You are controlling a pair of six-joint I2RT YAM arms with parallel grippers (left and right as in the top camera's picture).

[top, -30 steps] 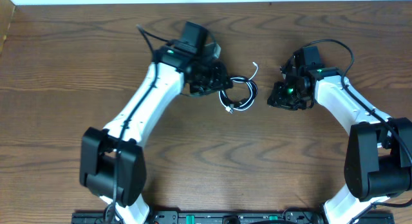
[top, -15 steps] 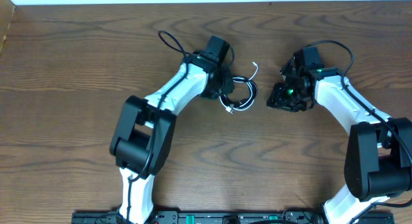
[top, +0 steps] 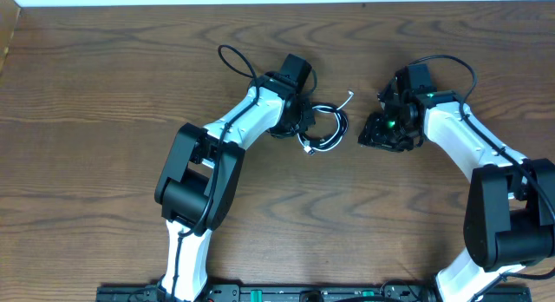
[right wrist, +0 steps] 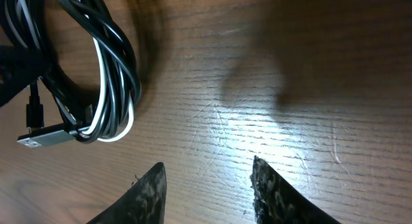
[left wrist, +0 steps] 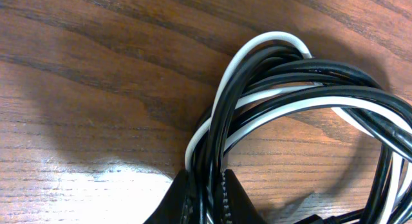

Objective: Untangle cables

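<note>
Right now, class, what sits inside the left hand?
Strands of the black cable run in between the fingers of the left hand, with the white cable alongside. Where they go beyond the fingers is in plain view.

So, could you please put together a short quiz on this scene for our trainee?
1. True or false: the left hand is clamped on the cable bundle.
2. The right hand is: A) holding a plug, B) open and empty, C) shut on the white cord.
3. Fill in: the bundle's cords are black and ____.
Key: 1 true; 2 B; 3 white.
</note>
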